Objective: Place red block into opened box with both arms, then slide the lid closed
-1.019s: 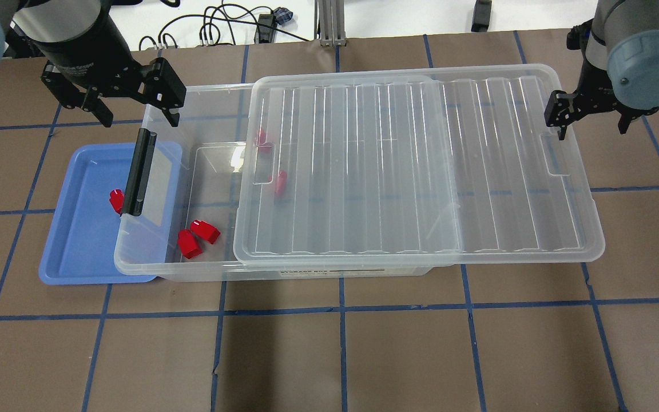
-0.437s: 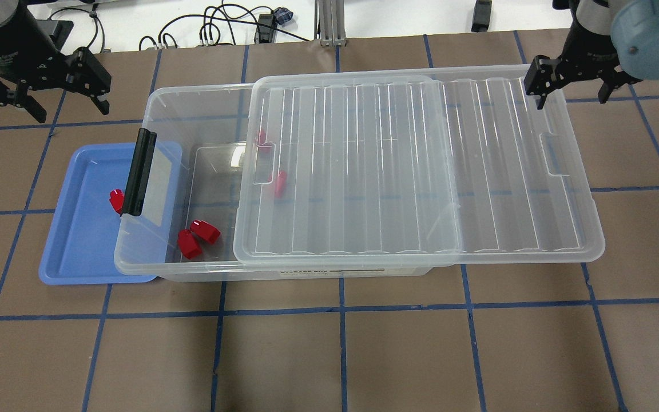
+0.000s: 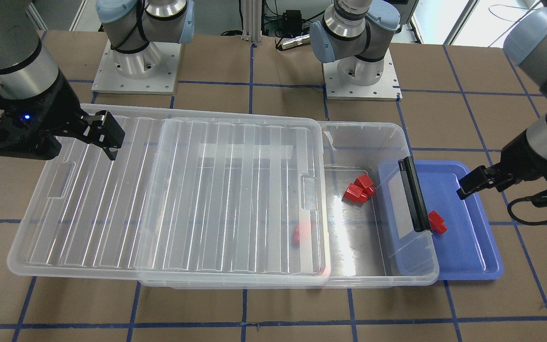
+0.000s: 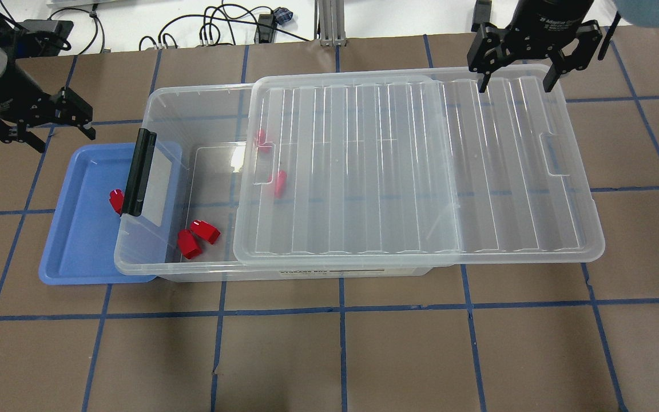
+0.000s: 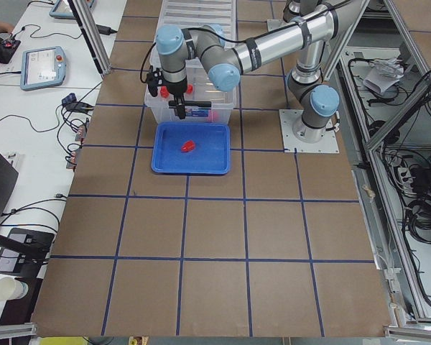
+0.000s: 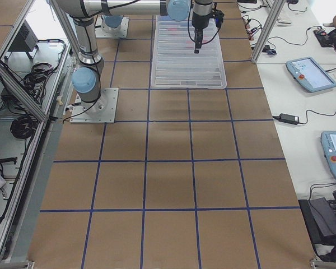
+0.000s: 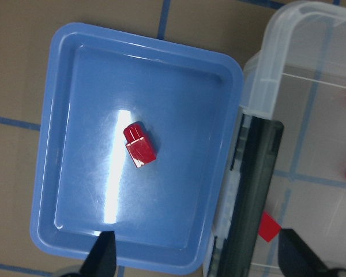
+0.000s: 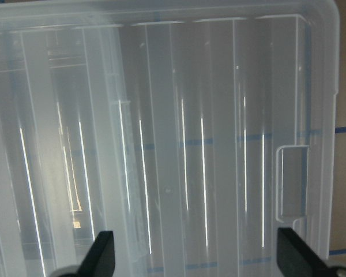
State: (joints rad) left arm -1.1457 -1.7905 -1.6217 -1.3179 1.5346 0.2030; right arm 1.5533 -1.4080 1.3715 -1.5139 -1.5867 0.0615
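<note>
Brown table [image 4: 409,360] gridded with blue tape [image 4: 398,308] carries everything; the left gripper's [image 4: 66,143] fingers spread wide and empty, raised near the blue tray [image 7: 69,190], where the red block [image 7: 139,144] lies alone beside the box's [image 4: 203,94] black latch [image 4: 139,171]; the right gripper [image 4: 513,88] likewise gapes, holding nothing, above the lid's [image 4: 364,171] overhanging end. That lid leaves the box's latch end uncovered; more red blocks [image 4: 198,237] lie inside there.
</note>
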